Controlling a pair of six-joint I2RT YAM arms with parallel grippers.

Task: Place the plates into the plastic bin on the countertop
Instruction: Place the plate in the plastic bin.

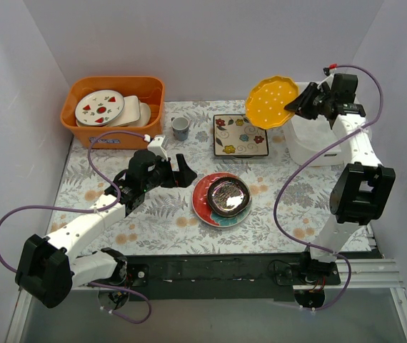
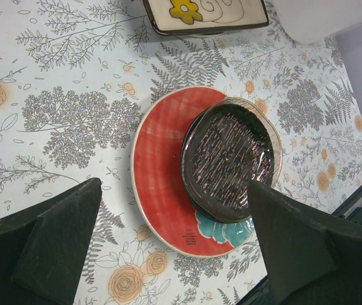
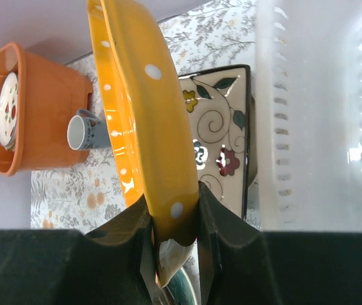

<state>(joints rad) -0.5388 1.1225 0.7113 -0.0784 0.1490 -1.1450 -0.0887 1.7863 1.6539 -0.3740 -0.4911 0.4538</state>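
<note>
Upper right: right gripper (image 3: 174, 225) pinching the rim of the yellow scalloped plate (image 1: 271, 102), tilted, just left of the plastic bin (image 1: 305, 146) | centre-left: left gripper (image 1: 187, 171) jaws apart, empty | plate looks stiff, glossy, breakable, probably slippery; rim grip suits it.

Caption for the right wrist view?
Right gripper pinches the yellow plate on edge beside the white bin, floral square plate beyond.

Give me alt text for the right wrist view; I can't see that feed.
The right hand grips a yellow polka-dot plate by its rim, seen edge-on. The white slotted bin fills the right side. A cream floral square plate lies beyond on the countertop, with an orange bin and a small mug at left.
</note>
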